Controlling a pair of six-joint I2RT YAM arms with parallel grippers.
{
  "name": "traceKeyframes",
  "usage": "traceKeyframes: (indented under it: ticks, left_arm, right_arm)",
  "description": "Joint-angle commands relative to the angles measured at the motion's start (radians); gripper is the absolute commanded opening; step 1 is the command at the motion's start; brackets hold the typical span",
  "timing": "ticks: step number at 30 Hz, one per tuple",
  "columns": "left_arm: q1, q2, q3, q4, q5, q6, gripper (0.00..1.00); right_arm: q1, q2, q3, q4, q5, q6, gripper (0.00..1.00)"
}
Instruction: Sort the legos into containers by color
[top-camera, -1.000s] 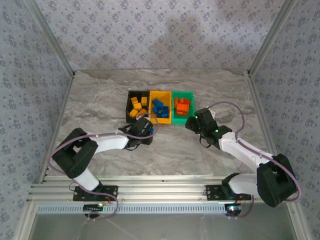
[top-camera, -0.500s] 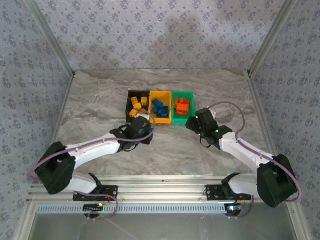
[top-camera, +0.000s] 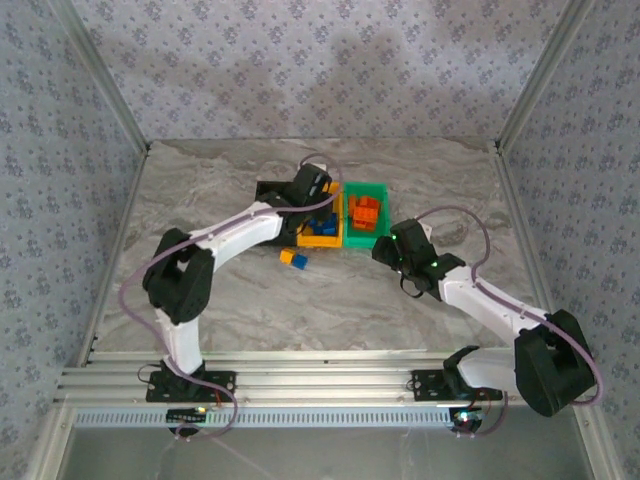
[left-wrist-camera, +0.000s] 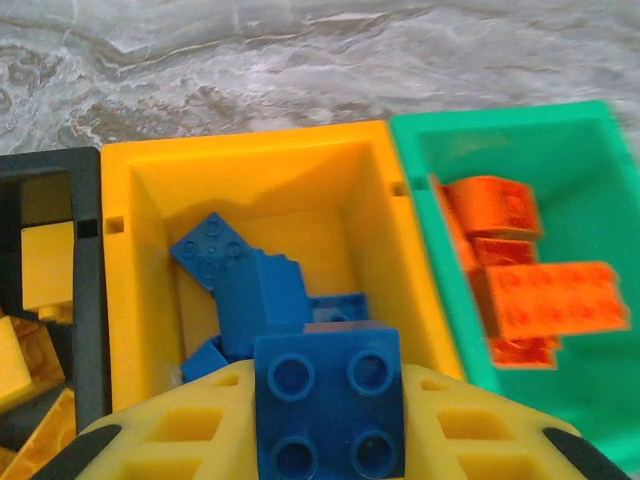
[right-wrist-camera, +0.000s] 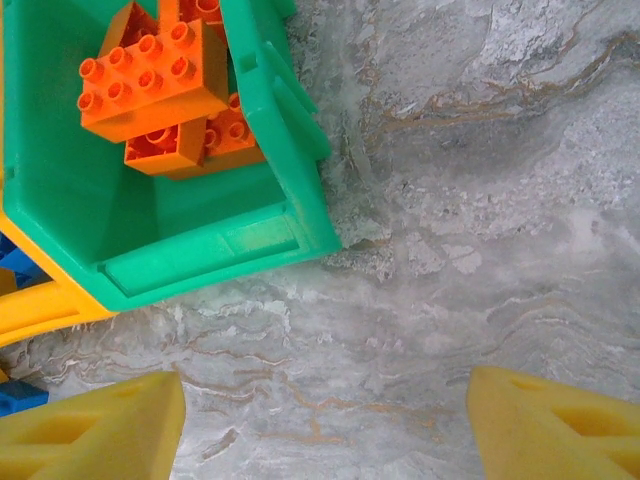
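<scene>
A blue four-stud brick (left-wrist-camera: 330, 400) is clamped in the left pincer (left-wrist-camera: 330, 428) above the yellow bin (left-wrist-camera: 250, 155), near the far edge of the bench (top-camera: 200, 180). The right pincer (right-wrist-camera: 325, 420) is held open. The brick is judged light, rigid and slick, best taken across its flat side walls.

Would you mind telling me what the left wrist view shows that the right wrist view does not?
Left wrist, not right: the left gripper shut on a blue brick, and the black bin with yellow bricks. Right wrist, not left: the right gripper, open. Both: the marble table, and the green bin of orange bricks beside the yellow bin.
</scene>
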Motion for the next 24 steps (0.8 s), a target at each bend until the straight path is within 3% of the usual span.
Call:
traceKeyframes:
  ticks: [1,5,10,13,16,24]
  left_arm:
    - [0.008,0.061,0.103,-0.064,0.007,0.025,0.32]
    - [0.009,0.124,0.188,-0.109,0.017,0.027,0.38]
    - [0.008,0.093,0.202,-0.115,0.044,0.004,0.55]
    - [0.001,-0.024,0.109,-0.034,0.062,-0.017,0.72]
    - [-0.002,-0.168,-0.005,0.028,0.093,-0.050,0.82]
    - [-0.007,-0.618,-0.445,0.085,0.073,-0.132,0.96]
  right_arm:
    - [0.013,-0.041,-0.015,-0.037,-0.012,0.014,0.76]
    - [0.039,-0.058,-0.029,-0.022,-0.038,0.012,0.76]
    - [0.107,-0.061,-0.040,0.043,-0.074,0.014,0.77]
    - [0.155,-0.039,-0.021,0.059,-0.074,0.017,0.78]
    - [0.208,0.010,0.020,0.070,-0.070,0.009,0.78]
    - [0.342,0.267,0.184,0.117,-0.051,0.003,0.78]
